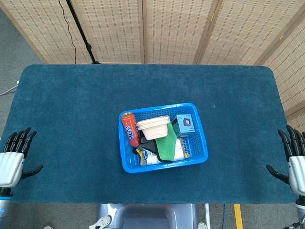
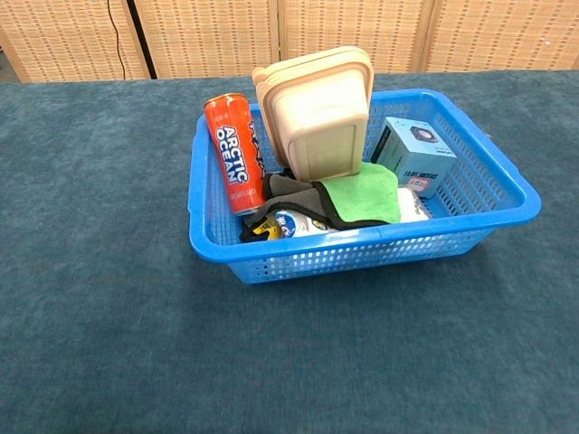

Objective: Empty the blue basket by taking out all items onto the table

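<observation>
Resting mid-table, your blue basket [image 1: 201,143] is full: an orange can [image 1: 129,128] leans along its left wall, a beige lidded container [image 1: 154,128] sits tilted at the middle, and a light-blue box [image 1: 185,125] stands at the right. A green cloth [image 1: 167,147] lies draped over a white packet [image 1: 150,159] at the near side. Your left hand [image 1: 14,155] hovers at the table's left edge, fingers spread, holding nothing. Your right hand [image 1: 293,157] hovers at the right edge, fingers likewise apart and empty. Both hands hover well apart from the basket on the dark teal table [image 1: 66,114].
</observation>
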Robot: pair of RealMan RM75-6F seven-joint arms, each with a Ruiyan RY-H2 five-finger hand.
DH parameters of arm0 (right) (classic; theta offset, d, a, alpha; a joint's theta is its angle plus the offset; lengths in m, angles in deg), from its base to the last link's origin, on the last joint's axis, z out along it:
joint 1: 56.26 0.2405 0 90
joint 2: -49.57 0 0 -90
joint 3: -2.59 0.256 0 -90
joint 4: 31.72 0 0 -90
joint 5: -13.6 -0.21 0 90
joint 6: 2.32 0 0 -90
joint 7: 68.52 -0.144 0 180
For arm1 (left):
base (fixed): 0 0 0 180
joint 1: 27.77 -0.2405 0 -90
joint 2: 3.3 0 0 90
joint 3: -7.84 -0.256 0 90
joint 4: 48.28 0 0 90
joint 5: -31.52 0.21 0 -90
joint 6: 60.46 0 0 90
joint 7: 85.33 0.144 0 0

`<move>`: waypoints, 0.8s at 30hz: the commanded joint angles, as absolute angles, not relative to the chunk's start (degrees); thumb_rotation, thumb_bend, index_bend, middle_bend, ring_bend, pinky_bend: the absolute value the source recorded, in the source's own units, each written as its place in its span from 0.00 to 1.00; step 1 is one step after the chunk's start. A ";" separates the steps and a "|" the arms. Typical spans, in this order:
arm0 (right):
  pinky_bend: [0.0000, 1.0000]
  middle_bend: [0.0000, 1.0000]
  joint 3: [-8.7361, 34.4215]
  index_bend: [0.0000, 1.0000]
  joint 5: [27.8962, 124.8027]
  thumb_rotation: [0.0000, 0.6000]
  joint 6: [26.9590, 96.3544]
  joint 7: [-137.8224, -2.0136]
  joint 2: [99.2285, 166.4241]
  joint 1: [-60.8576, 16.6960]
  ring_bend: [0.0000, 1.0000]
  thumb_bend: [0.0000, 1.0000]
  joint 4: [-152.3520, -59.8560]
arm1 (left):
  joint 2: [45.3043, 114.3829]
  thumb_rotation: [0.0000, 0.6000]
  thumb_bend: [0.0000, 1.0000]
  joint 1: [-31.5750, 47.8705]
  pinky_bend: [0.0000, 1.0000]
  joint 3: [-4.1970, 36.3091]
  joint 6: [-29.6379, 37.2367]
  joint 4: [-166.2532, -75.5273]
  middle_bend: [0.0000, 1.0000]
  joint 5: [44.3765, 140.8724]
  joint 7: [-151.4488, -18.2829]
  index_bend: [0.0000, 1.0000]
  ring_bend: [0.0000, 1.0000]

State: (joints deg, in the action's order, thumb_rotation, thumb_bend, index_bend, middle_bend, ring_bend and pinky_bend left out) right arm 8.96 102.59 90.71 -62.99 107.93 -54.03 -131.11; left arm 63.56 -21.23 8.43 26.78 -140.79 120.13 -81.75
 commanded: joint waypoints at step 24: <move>0.00 0.00 9.15 0.00 102.50 1.00 91.32 -70.68 104.87 -54.84 0.00 0.00 -131.47 | 71.23 1.00 0.00 -2.94 0.00 16.43 9.07 -154.64 0.00 122.28 -79.08 0.00 0.00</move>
State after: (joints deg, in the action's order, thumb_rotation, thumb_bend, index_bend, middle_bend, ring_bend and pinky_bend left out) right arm 9.08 102.64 91.42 -70.48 105.00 -54.86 -131.50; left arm 68.90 -6.37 14.50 13.57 -151.59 125.20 -83.91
